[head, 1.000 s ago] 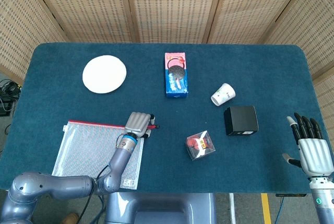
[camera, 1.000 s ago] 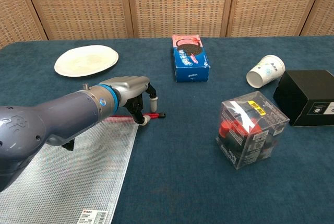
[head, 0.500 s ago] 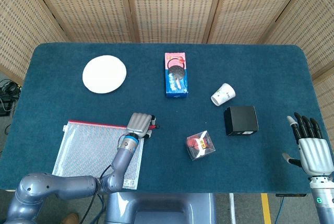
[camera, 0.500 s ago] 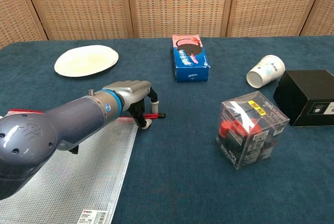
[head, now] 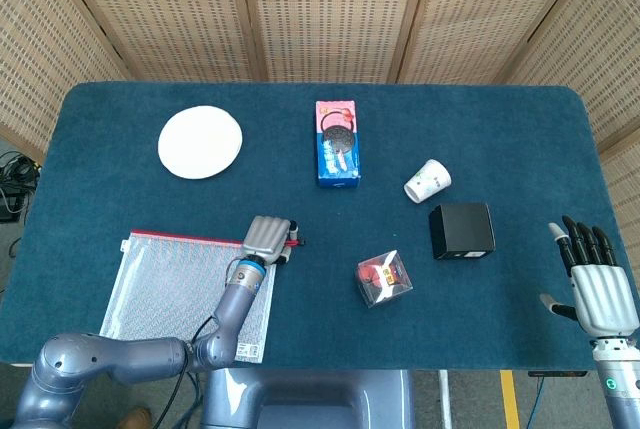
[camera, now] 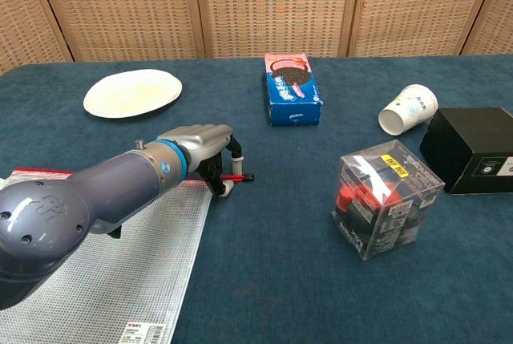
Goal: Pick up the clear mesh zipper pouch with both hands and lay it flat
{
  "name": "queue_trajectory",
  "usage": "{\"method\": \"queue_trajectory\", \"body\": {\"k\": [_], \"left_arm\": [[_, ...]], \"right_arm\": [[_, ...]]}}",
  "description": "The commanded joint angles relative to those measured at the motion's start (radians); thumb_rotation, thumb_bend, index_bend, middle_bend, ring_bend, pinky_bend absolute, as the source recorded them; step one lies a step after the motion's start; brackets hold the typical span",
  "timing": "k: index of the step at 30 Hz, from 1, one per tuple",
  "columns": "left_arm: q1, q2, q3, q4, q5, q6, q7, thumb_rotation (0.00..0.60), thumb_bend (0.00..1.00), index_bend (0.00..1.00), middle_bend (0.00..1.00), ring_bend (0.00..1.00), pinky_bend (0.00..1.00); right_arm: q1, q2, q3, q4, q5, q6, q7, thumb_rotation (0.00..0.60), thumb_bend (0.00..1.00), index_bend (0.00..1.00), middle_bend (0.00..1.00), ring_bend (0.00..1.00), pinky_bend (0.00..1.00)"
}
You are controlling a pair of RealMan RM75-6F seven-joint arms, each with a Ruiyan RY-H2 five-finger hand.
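Observation:
The clear mesh zipper pouch (head: 170, 289) (camera: 104, 272) lies flat at the table's front left, its red zipper edge facing the far side. My left hand (head: 267, 236) (camera: 200, 145) sits on the pouch's far right corner. Its fingers curl down around the red zipper end, and the red tab pokes out to the right. My right hand (head: 600, 284) hovers off the table's front right edge, fingers spread and holding nothing. The chest view does not show it.
A white plate (head: 200, 141) (camera: 132, 92) sits at the back left and a cookie box (head: 337, 142) (camera: 291, 88) at the centre back. Right of centre are a tipped paper cup (head: 427, 180) (camera: 409, 108), a black box (head: 461, 230) (camera: 473, 150) and a clear plastic box (head: 385, 278) (camera: 386, 197).
My left forearm and elbow have swung slightly nearer the chest camera while the hand stays on the pouch's corner. The right hand has not moved.

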Motion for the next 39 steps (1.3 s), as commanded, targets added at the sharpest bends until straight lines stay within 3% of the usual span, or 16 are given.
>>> {"method": "queue_trajectory", "body": {"k": [1, 5, 21, 27, 35, 39], "left_arm": [[0.001, -0.001, 0.001, -0.001, 0.002, 0.001, -0.001, 0.600, 0.48, 0.61, 0.94, 0.97, 1.00], [0.003, -0.001, 0.000, -0.004, 0.003, 0.001, -0.003, 0.600, 0.47, 0.65, 0.94, 0.97, 1.00], [-0.005, -0.016, -0.017, 0.007, 0.014, 0.012, -0.003, 0.600, 0.48, 0.65, 0.94, 0.97, 1.00], [0.004, -0.001, -0.021, -0.011, 0.032, 0.021, -0.016, 0.600, 0.66, 0.70, 0.94, 0.97, 1.00], [0.031, 0.073, -0.032, -0.109, 0.060, 0.035, -0.053, 0.600, 0.69, 0.85, 0.94, 0.97, 1.00], [0.054, 0.129, -0.044, -0.180, 0.089, 0.037, -0.101, 0.600, 0.69, 0.86, 0.94, 0.97, 1.00]], "right_arm": [[0.000, 0.001, 0.000, 0.000, 0.000, 0.000, 0.001, 0.600, 0.00, 0.00, 0.00, 0.00, 0.00], [0.000, 0.002, -0.001, -0.002, 0.000, -0.001, 0.005, 0.600, 0.00, 0.00, 0.00, 0.00, 0.00], [0.001, 0.007, -0.004, -0.008, 0.000, -0.007, 0.015, 0.600, 0.00, 0.00, 0.00, 0.00, 0.00], [0.002, 0.008, -0.005, -0.008, 0.001, -0.010, 0.017, 0.600, 0.00, 0.00, 0.00, 0.00, 0.00], [0.005, 0.006, -0.008, -0.006, -0.004, -0.015, 0.024, 0.600, 0.00, 0.00, 0.00, 0.00, 0.00], [0.009, 0.004, -0.012, -0.008, -0.014, -0.017, 0.033, 0.600, 0.00, 0.00, 0.00, 0.00, 0.00]]}}
